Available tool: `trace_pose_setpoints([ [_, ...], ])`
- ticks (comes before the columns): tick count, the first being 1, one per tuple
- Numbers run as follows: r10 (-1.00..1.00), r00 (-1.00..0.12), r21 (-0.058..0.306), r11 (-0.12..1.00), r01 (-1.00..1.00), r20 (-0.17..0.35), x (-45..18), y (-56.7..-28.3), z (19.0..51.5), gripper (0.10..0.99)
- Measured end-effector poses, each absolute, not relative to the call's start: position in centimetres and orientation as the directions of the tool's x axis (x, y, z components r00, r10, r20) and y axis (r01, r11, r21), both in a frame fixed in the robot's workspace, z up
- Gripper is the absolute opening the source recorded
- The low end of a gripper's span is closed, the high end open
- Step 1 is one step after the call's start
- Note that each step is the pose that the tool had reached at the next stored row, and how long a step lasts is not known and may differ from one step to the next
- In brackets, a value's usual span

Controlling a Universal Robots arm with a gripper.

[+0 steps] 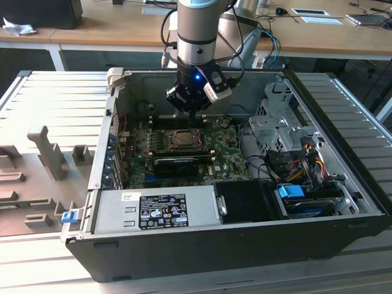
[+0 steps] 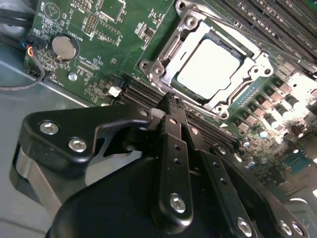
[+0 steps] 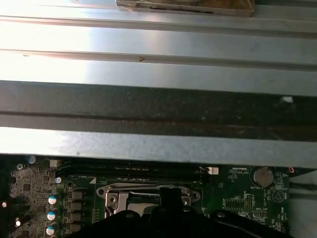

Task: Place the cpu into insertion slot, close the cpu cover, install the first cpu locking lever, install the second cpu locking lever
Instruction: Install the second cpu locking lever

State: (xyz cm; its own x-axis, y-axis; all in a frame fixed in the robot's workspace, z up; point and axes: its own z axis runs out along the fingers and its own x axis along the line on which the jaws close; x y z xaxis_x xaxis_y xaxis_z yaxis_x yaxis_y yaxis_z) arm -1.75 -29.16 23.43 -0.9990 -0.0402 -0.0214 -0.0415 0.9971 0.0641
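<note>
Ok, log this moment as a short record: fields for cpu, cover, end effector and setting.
cpu: silvery chip seated in the insertion slot
cpu cover: metal frame lying flat around the chip
end effector: black fingers close together, holding nothing, poised beside the socket above the green board
setting: open computer case on a ribbed metal table

Open computer case [image 1: 343, 202], dark, lying on a ribbed metal desk [image 1: 55, 98]. Green motherboard [image 1: 223, 153] inside; coin-cell battery [image 2: 65, 47] on it, beside black memory slots [image 2: 143, 91]. Grey power supply [image 1: 153, 208] along the near wall. Drive cage [image 1: 275, 125] toward the exterior view's right, blue latch [image 1: 291, 191] near it. Grey moulded fixtures [image 1: 46, 153] outside the case.
</note>
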Motion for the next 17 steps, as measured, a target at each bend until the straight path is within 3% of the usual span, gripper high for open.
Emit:
trace_pose_setpoints([
  [17,-0.04,-0.999,0.061,0.997,-0.041,-0.021,-1.75,-30.07,24.06,0.106],
])
